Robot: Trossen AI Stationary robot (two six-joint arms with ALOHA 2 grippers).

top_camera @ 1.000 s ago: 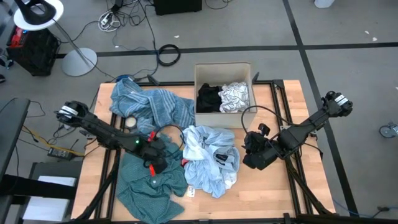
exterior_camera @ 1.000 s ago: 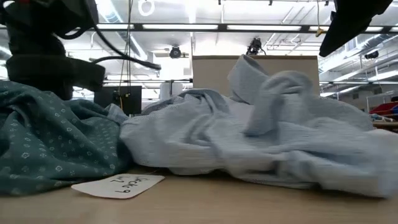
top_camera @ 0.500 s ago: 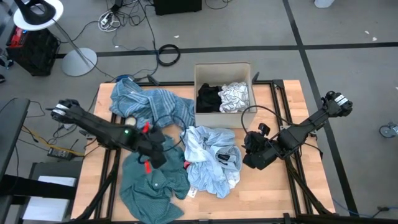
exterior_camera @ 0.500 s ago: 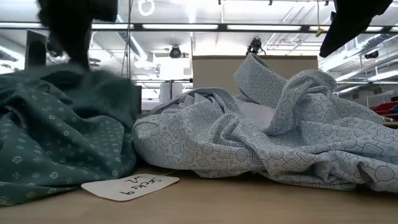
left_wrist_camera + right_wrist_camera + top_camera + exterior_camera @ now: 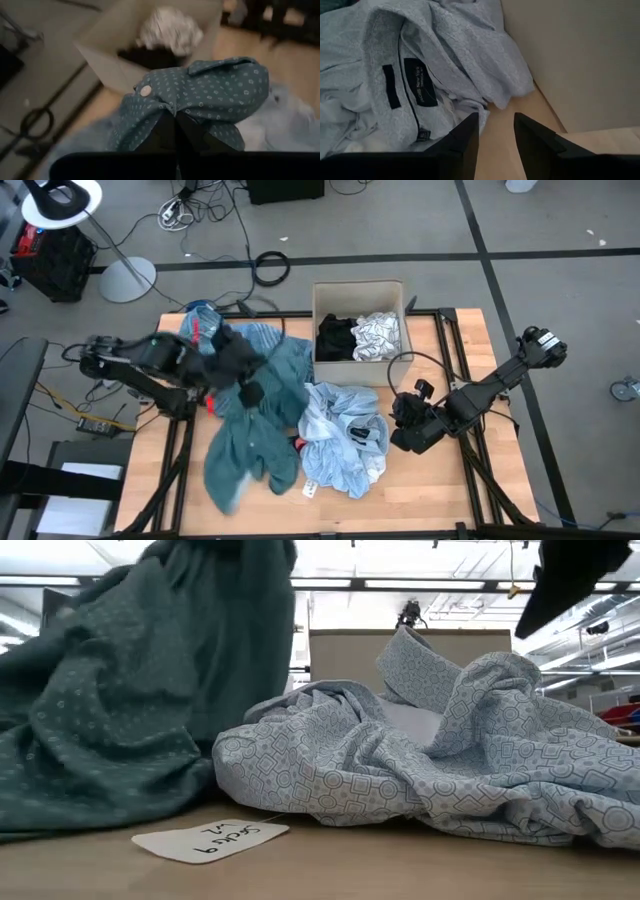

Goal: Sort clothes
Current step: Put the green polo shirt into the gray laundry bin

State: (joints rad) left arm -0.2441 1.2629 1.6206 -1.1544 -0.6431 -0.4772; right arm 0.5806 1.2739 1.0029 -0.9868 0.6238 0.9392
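1. Over the table's 9 o'clock side, the left gripper (image 5: 243,385) is raised, jaws clamped on a fold of the teal shirt (image 5: 255,435). A second ago it sat lower, toward 7 o'clock, with the shirt spread flat; now the shirt hangs from it in a long drape, the lower hem trailing on the wood near 7 o'clock.
2. Low view confirms the lift: the teal shirt (image 5: 140,690) rises as a curtain where it earlier lay heaped. A paper tag (image 5: 210,837) lies on the tabletop before it.
3. Left wrist view: dotted teal cloth with one white button (image 5: 145,90) bunched over the fingers, and the cardboard box (image 5: 107,65) ahead.
4. Blue striped cloth (image 5: 205,330) lies at 10 o'clock, partly under the arm and the lifted shirt.
5. At centre, the pale blue shirt (image 5: 340,435) stays crumpled where it was. A small red piece (image 5: 299,443) peeks out at its left edge.
6. At 12 o'clock, the cardboard box (image 5: 358,288) holds the black garment (image 5: 334,338) and the white-grey patterned cloth (image 5: 378,335).
7. At 3 o'clock, the right gripper (image 5: 403,418) has not moved; fingers slightly parted, empty, tips just beside the pale blue shirt (image 5: 420,65).
8. Reading: the shirt is picked and partly airborne, likely bound for the box. The trailing hem may drag neighbouring cloth along.
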